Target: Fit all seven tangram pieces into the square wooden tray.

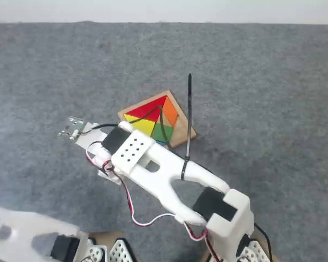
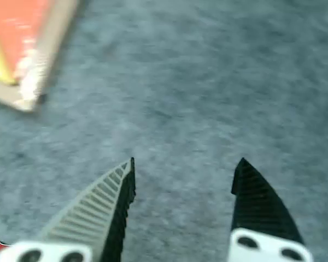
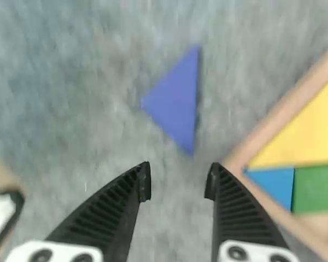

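The square wooden tray [image 1: 180, 112] lies mid-table and holds a red [image 1: 148, 109], an orange [image 1: 170, 115], a yellow [image 1: 141, 125] and a green piece [image 1: 163, 132]. My right arm [image 1: 134, 150] stretches over the tray's near-left side. In the right wrist view a blue triangle [image 3: 175, 106] lies loose on the carpet just outside the tray rim [image 3: 273, 117]. My right gripper [image 3: 177, 174] is open just short of the triangle, nothing between its fingers. My left gripper [image 2: 186, 164] hangs open over bare carpet, a tray corner [image 2: 30, 90] off to one side.
Grey carpet covers the whole table. A black cable tie [image 1: 188, 117] sticks up from the right arm across the tray. The left arm's white body [image 1: 22, 232] sits at the near left edge, and both arm bases crowd the front.
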### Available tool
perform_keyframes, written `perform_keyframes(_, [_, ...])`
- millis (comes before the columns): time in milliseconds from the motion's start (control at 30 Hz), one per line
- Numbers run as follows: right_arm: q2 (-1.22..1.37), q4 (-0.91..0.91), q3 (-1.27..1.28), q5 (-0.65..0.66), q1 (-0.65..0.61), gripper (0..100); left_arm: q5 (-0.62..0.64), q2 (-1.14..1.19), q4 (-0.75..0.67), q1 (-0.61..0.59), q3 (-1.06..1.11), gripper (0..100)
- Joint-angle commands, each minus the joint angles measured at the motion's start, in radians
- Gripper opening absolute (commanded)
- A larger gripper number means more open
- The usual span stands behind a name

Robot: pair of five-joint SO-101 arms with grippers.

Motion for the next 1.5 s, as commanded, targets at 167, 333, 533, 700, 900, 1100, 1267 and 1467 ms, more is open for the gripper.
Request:
perform_keyframes(167, [0.200,0.015,-0.252,-0.063,0.002,31.8,0.038,-0.321,-0.219,0.101,0.352,28])
perform_keyframes(333, [0.323,0.027,-0.347,-0.084,-0.050,31.8,0.038,-0.321,-0.210,0.063,0.298,28])
perform_keyframes(533, [0.360,0.027,-0.356,-0.132,-0.084,31.8,0.038,-0.321,-0.210,0.040,0.252,28])
perform_keyframes(700, [0.369,0.025,-0.356,-0.155,-0.076,31.8,0.038,-0.321,-0.209,0.037,0.252,28])
perform_keyframes(900, [0.371,-0.008,-0.358,-0.230,-0.074,31.7,0.038,-0.321,-0.209,0.037,0.252,28])
perform_keyframes(1100, [0.397,-0.036,-0.358,-0.230,-0.079,14.3,0.038,-0.321,-0.209,0.035,0.252,28])
perform_keyframes(1267, [0.424,-0.039,-0.358,-0.227,-0.077,10.8,0.038,-0.321,-0.209,0.035,0.252,28])
perform_keyframes(1467, [0.366,0.061,-0.391,-0.219,-0.064,9.6,0.038,-0.321,-0.209,0.035,0.252,28])
